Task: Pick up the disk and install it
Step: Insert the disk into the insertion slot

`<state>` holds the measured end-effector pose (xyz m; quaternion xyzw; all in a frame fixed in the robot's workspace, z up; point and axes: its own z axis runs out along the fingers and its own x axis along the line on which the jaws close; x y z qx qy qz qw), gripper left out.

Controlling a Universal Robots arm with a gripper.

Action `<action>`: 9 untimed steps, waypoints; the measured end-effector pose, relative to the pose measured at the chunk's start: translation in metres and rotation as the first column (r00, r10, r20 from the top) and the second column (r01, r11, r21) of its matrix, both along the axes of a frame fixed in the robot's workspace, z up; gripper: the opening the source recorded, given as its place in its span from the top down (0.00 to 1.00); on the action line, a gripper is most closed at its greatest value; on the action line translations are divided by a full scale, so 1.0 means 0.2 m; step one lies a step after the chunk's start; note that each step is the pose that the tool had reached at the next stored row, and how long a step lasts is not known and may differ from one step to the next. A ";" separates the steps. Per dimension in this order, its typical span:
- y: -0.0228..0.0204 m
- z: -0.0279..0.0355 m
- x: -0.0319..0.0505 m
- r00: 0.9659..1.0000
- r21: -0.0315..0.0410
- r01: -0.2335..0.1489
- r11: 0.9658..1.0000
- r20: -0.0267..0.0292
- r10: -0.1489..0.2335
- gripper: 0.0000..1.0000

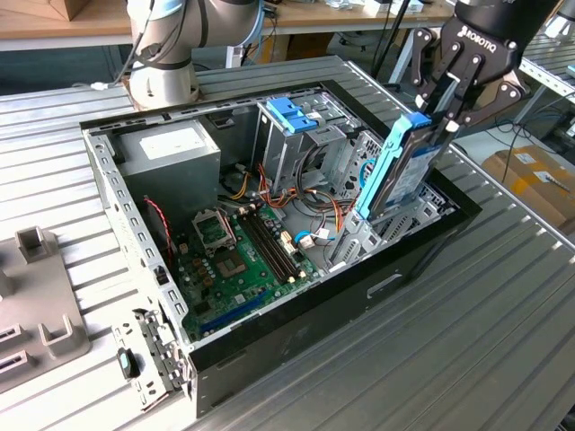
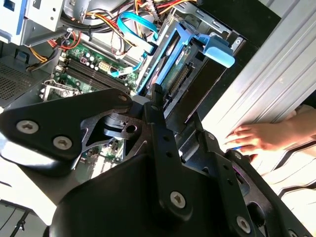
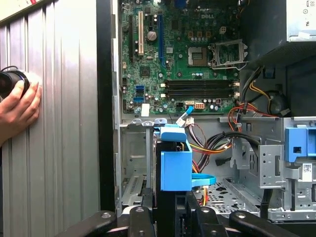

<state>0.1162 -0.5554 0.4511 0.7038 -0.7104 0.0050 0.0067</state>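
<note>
The disk (image 1: 400, 171) stands on edge, its light-blue rail facing the inside of the case, partly lowered into the drive bay at the corner of the open computer case (image 1: 135, 224) on the exterior view's right. My gripper (image 1: 440, 121) is shut on its upper end from above. In the first wrist view the disk's blue rail end (image 3: 175, 163) sits just beyond my fingers (image 3: 140, 217), over the metal bay. In the second wrist view the disk (image 2: 170, 64) runs from my gripper (image 2: 173, 116) down into the case.
The case holds a green motherboard (image 1: 238, 260), a grey power-supply box (image 1: 171, 148), a metal drive cage with a blue bracket (image 1: 292, 115) and loose cables. A person's hand (image 3: 17, 108) rests on the ribbed table beside the case. The robot base (image 1: 162, 54) stands behind.
</note>
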 end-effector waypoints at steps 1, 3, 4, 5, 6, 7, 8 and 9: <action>0.000 -0.007 0.000 1.000 0.000 0.000 1.000 0.000 0.000 0.65; 0.000 -0.025 0.000 1.000 0.000 0.000 1.000 0.000 0.000 0.65; 0.000 -0.036 0.000 1.000 0.000 0.000 1.000 0.000 0.000 0.65; 0.000 -0.043 0.000 1.000 0.000 0.000 1.000 0.000 0.000 0.65; 0.000 -0.054 0.000 1.000 0.000 0.000 1.000 0.000 0.000 0.65; 0.000 -0.064 0.000 1.000 0.000 0.000 1.000 0.000 0.000 0.65; 0.000 -0.080 0.000 1.000 0.000 0.000 1.000 0.000 0.000 0.65; 0.000 -0.090 0.000 1.000 0.000 0.000 1.000 0.000 0.000 0.65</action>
